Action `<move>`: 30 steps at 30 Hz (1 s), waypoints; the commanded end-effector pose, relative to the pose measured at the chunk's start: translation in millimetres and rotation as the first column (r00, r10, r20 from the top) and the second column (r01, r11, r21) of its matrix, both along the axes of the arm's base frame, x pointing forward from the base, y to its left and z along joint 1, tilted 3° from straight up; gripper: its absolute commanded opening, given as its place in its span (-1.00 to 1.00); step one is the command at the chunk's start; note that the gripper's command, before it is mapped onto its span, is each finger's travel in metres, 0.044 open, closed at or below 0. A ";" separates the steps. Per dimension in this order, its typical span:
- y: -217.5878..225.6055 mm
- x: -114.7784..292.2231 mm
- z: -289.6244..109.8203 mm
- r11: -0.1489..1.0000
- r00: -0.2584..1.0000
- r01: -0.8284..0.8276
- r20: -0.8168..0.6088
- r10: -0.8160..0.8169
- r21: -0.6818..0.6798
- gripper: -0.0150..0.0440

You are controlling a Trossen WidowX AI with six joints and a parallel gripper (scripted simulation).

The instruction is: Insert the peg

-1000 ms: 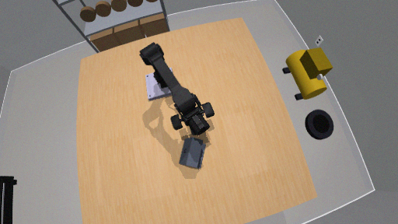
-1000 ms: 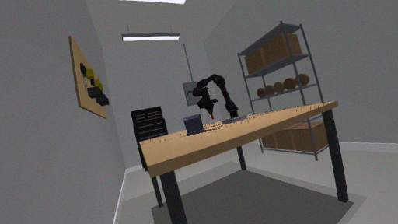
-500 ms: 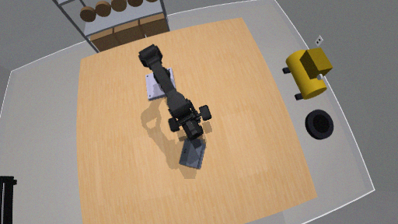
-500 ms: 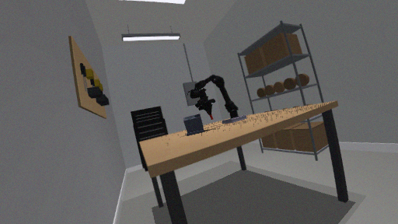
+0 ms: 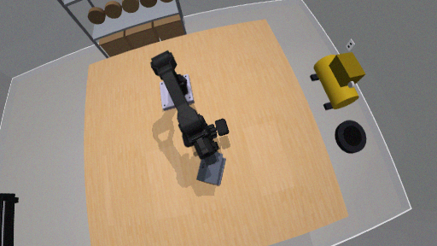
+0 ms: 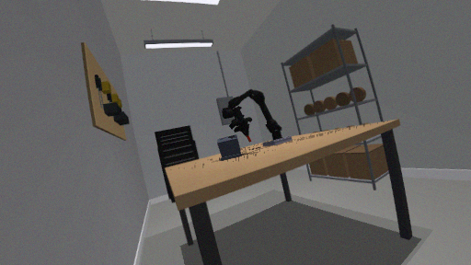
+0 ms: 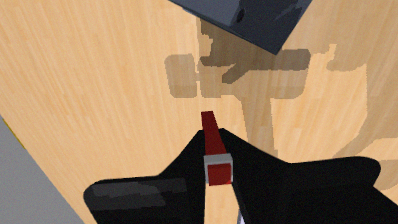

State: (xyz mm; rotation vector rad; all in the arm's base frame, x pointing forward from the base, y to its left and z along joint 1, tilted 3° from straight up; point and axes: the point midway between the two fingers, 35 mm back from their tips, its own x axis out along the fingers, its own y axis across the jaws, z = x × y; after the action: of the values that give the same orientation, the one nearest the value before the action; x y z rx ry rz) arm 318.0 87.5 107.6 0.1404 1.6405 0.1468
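Note:
A red square-sided peg [image 7: 213,137] [image 6: 248,138] with a grey band near its upper end is held between the fingers of my gripper [image 7: 211,134]. My gripper is shut on it. In the exterior view the peg's lower end points down and slightly tilted, above the table. The dark blue-grey sloped panel [image 5: 212,172] [image 6: 229,147] [image 7: 255,22] stands just beyond the gripper. A small dark spot that looks like the hole shows on its face in the wrist view; its shape cannot be told. The peg is outside the panel, apart from it. In the top view the arm hides the peg.
The wooden table [image 5: 273,162] [image 6: 285,152] carries the arm's pale base plate [image 5: 172,102] behind the gripper. The arm's shadow falls on the table and partly over the panel. A shelf rack, a yellow tank and a black ring stand off the table.

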 end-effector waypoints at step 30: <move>-28.0 13.5 0.3 0.980 0.996 0.091 -0.024 -0.088 0.176 -0.49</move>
State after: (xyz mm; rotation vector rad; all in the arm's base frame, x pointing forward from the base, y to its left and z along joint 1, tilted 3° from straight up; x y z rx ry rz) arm 329.9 61.9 107.0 0.3328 1.6369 0.2111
